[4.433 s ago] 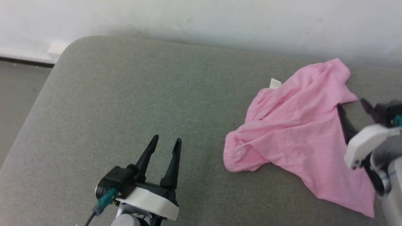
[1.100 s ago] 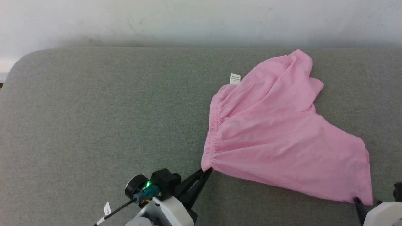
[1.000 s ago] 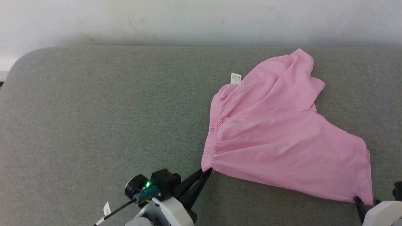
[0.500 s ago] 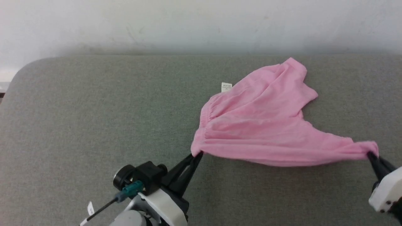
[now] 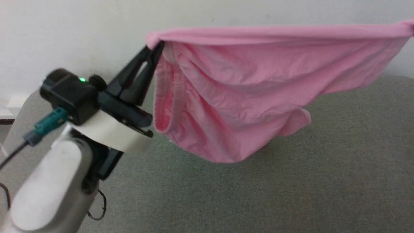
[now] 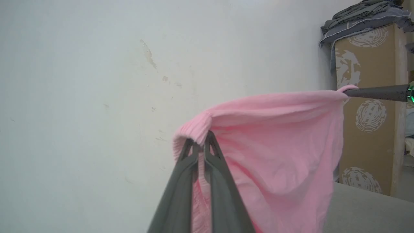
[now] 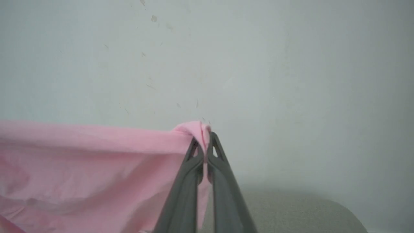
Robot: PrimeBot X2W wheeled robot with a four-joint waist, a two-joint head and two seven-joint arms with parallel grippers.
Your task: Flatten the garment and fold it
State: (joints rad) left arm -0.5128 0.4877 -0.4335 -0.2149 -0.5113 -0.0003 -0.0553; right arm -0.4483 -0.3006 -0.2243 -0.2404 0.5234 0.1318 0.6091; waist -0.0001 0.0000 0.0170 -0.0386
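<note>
The pink garment [image 5: 258, 94] hangs in the air above the grey cushion, stretched taut along its top edge between both grippers. My left gripper [image 5: 157, 45] is shut on the gathered waistband corner; the left wrist view shows its fingertips [image 6: 200, 144] pinching that elastic edge of the garment [image 6: 278, 155]. My right gripper [image 7: 203, 139] is shut on the opposite corner of the garment [image 7: 81, 161], at the head view's upper right edge. The right gripper's dark fingers [image 6: 375, 93] also reach in from the right of the left wrist view. The garment's lower part sags in loose folds.
The grey cushioned surface [image 5: 291, 187] lies below, backed by a white wall [image 5: 81, 29]. A cardboard box [image 6: 368, 106] with grey cloth piled on top stands at the right in the left wrist view.
Both grippers have lifted the garment off the cushion and pulled it taut between them. The right gripper shut on its corner within the last second. The head view has tilted.
</note>
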